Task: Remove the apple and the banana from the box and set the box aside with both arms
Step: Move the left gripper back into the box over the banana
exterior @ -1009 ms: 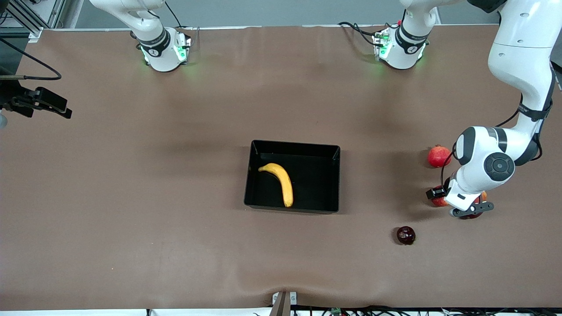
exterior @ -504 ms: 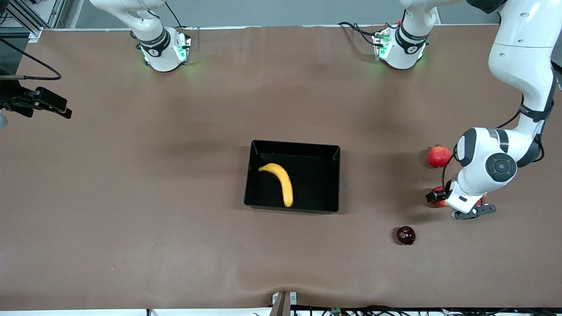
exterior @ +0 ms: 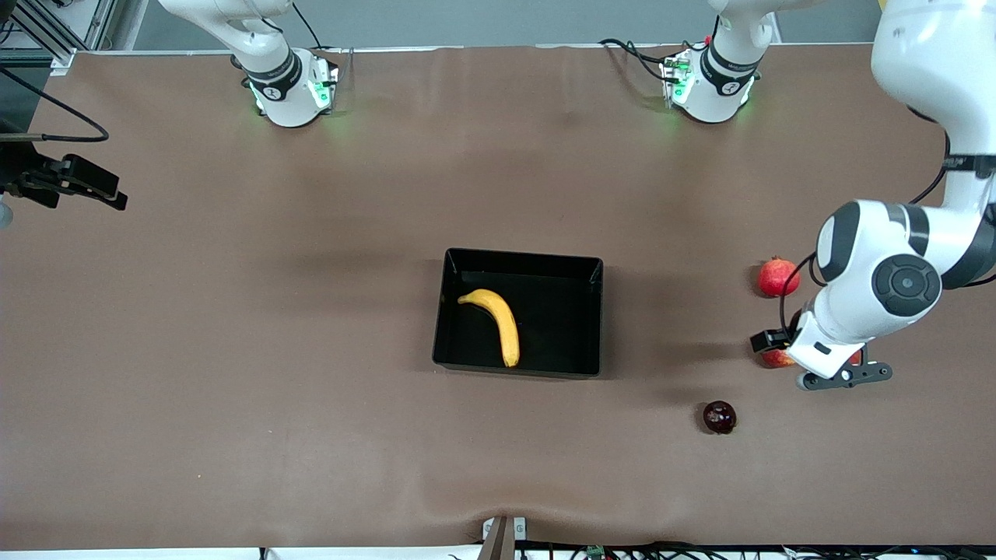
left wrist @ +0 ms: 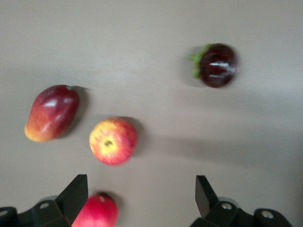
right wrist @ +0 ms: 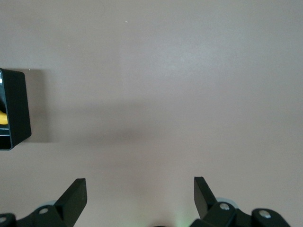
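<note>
The black tray (exterior: pixel 594 319) sits mid-table with the yellow banana (exterior: pixel 498 321) lying in it. The red-and-yellow apple (left wrist: pixel 113 141) lies on the table toward the left arm's end, and shows partly hidden under the left hand in the front view (exterior: pixel 776 359). My left gripper (left wrist: pixel 140 198) hangs open and empty above the fruit cluster (exterior: pixel 821 359). My right gripper (right wrist: pixel 140 196) is open and empty, waiting high over bare table. A corner of the tray (right wrist: pixel 14 109) shows in the right wrist view.
A red pomegranate (exterior: pixel 778 276) lies farther from the front camera than the apple, close by one left finger (left wrist: pixel 97 212). A red-orange mango-like fruit (left wrist: pixel 51 112) lies beside the apple. A dark purple fruit (exterior: pixel 720 417) lies nearer the camera. My right gripper (exterior: pixel 74 183) juts in at the right arm's end.
The left arm's wrist has risen and shifted slightly toward the left arm's end of the table, above the fruit cluster. The fruits, the tray and the banana have not moved.
</note>
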Available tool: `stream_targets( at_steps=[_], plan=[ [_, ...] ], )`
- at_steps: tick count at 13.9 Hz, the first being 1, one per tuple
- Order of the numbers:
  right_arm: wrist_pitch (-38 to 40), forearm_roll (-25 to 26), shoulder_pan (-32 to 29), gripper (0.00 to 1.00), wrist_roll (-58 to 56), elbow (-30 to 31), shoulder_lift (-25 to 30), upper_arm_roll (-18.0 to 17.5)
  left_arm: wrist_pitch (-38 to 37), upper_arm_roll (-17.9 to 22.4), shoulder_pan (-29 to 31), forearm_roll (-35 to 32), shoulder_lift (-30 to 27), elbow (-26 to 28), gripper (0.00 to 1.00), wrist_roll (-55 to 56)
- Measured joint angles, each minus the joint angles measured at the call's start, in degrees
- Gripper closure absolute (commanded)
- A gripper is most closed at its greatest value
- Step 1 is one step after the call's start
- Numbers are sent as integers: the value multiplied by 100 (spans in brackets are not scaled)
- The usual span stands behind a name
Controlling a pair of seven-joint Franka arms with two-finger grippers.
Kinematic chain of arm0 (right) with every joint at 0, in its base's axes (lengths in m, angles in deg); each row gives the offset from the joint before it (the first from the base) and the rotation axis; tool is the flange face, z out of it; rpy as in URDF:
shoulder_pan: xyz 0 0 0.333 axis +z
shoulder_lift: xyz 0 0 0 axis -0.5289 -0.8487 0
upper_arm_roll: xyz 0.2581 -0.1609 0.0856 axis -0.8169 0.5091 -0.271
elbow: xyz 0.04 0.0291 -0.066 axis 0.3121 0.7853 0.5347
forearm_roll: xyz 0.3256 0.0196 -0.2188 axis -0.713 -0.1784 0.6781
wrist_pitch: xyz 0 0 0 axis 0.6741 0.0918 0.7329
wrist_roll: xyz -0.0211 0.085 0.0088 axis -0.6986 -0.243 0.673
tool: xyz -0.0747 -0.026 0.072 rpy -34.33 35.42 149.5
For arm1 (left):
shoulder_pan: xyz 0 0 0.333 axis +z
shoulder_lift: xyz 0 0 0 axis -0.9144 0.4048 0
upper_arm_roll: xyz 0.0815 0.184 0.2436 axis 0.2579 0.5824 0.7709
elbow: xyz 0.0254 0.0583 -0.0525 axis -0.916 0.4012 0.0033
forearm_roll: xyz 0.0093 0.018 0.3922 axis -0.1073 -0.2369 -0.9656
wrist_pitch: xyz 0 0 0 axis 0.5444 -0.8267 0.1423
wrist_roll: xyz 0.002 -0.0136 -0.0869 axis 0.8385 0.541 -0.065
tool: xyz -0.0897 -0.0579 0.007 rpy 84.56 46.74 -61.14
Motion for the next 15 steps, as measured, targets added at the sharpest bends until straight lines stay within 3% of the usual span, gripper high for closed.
stream_targets(
  at_steps=[3,5,12,15],
  plan=[
    [0,0,0,0,0,0,0,-4,-458,-628,-104,14,-27,-336,0,932],
    [0,0,0,0,0,0,0,-6,-464,-839,-437,18,41,-369,0,1621],
    [0,0,0,0,0,0,0,-6,-440,-841,-2108,36,1114,-1619,0,3070],
    [0,0,0,0,0,0,0,-6,-169,-351,-2977,39,1543,-1988,0,3384]
  ],
)
